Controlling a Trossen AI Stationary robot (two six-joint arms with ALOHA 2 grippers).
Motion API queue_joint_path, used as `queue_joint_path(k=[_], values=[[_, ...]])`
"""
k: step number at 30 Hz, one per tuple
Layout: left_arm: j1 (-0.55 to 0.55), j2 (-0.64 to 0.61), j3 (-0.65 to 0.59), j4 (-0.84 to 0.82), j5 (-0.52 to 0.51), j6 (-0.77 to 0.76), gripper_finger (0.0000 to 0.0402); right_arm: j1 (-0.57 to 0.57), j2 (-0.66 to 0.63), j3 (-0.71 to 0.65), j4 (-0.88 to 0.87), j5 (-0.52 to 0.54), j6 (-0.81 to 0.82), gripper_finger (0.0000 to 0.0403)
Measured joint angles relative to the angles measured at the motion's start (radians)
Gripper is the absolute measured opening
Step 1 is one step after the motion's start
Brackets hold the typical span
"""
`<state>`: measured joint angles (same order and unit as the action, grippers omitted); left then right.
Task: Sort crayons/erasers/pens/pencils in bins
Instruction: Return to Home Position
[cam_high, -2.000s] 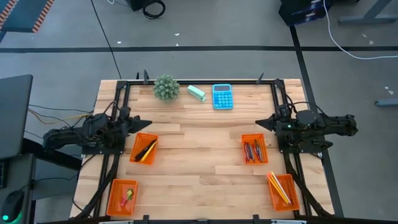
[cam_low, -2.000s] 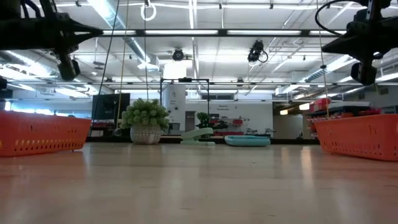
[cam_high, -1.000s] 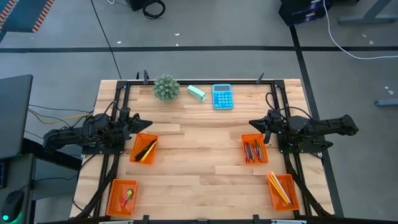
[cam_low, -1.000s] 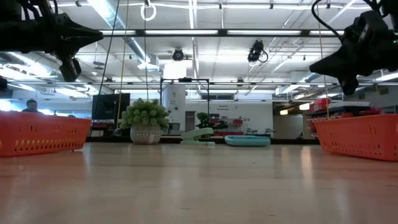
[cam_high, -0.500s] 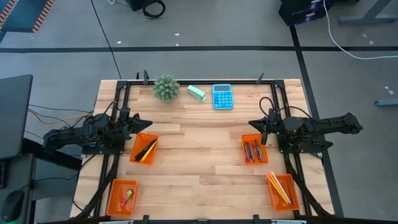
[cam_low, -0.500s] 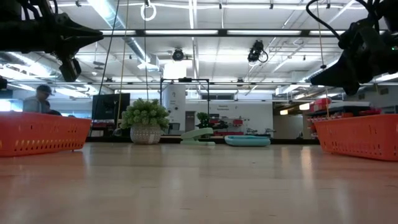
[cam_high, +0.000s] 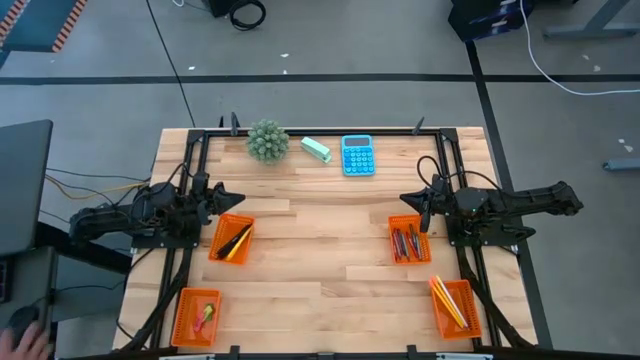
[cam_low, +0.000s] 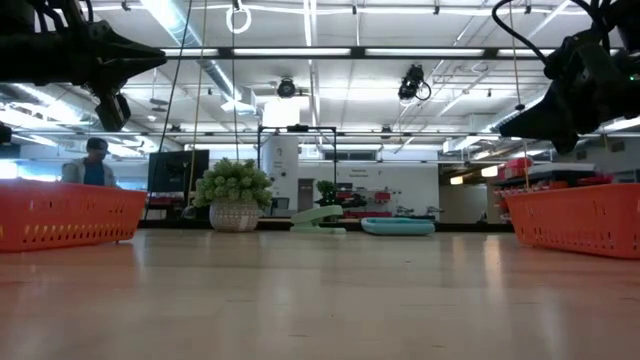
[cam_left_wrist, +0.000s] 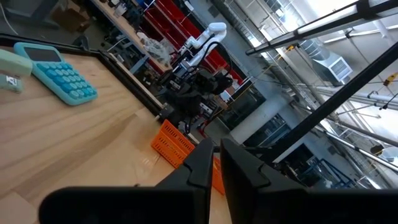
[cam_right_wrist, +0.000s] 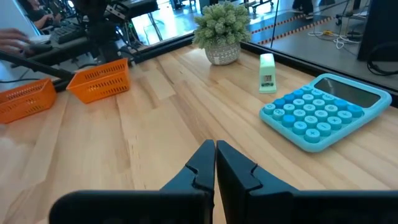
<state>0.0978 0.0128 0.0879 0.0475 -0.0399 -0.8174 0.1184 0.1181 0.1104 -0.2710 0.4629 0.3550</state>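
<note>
Since two seconds back, the right gripper (cam_high: 403, 203) has swung inward and dipped a little, so its tip now hangs just above the far edge of the crayon bin (cam_high: 409, 240); over the last half second it has barely stirred, and the left gripper (cam_high: 240, 200) has kept its place by the far edge of the pen bin (cam_high: 231, 238). Both grippers carry nothing: the right one's fingers are pressed together, the left one's show only a thin slit in its wrist view. From where I stand the sorting looks done, as far as I can judge. Pens (cam_high: 234, 241) lie in the left far bin, erasers (cam_high: 205, 315) in the left near bin (cam_high: 196, 317), crayons (cam_high: 407, 243) under the right gripper's tip, and pencils (cam_high: 445, 301) in the right near bin (cam_high: 456, 308), well apart from either gripper. All of it should be light. I'd expect the sticks to be stiff, smooth and prone to rolling, best pinched across the middle; crayons may snap, and the tiny erasers are grippy but easy to miss.
</note>
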Motion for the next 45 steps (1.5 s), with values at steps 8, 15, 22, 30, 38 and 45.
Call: queue_joint_path(k=[8,15,22,30,38,45], values=[[0.0,0.0,0.0,0.0,0.0,-0.001,0.0032,0.0,0.0,0.0,0.0,0.0,0.0,0.0021],[0.0,0.0,0.0,0.0,0.0,-0.001,0.0029,0.0,0.0,0.0,0.0,0.0,0.0,0.0021],[0.0,0.0,0.0,0.0,0.0,-0.001,0.004,0.0,0.0,0.0,0.0,0.0,0.0,0.0021],[0.0,0.0,0.0,0.0,0.0,-0.001,0.0034,0.0,0.0,0.0,0.0,0.0,0.0,0.0021],[0.0,0.0,0.0,0.0,0.0,-0.001,0.0029,0.0,0.0,0.0,0.0,0.0,0.0,0.0021],[0.0,0.0,0.0,0.0,0.0,-0.001,0.0039,0.0,0.0,0.0,0.0,0.0,0.0,0.0021]])
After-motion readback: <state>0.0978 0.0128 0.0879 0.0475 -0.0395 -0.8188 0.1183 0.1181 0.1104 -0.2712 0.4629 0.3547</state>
